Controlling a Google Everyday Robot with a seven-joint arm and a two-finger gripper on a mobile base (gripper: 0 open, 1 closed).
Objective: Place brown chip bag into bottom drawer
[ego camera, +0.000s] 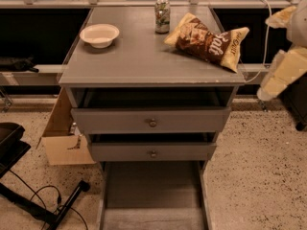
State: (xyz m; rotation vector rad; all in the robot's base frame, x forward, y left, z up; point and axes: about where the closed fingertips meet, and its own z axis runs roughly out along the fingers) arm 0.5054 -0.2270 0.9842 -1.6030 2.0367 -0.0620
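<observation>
The brown chip bag (pixel 207 41) lies on the right side of the grey cabinet's top (pixel 144 61), with dark brown middle and pale yellow ends. The bottom drawer (pixel 152 195) is pulled out at floor level, a plain grey tray with nothing in it. The two upper drawers with round knobs are slightly open. My arm (pixel 284 73) hangs at the right edge of the view, beside the cabinet. My gripper (pixel 278 17) seems to be the pale tip at the upper right, a little to the right of the bag and apart from it.
A white bowl (pixel 99 34) sits at the top's left. A drink can (pixel 162 16) stands at the back, left of the bag. A cardboard box (pixel 64 138) leans by the cabinet's left side. A black stand and cables (pixel 43 205) lie on the floor at left.
</observation>
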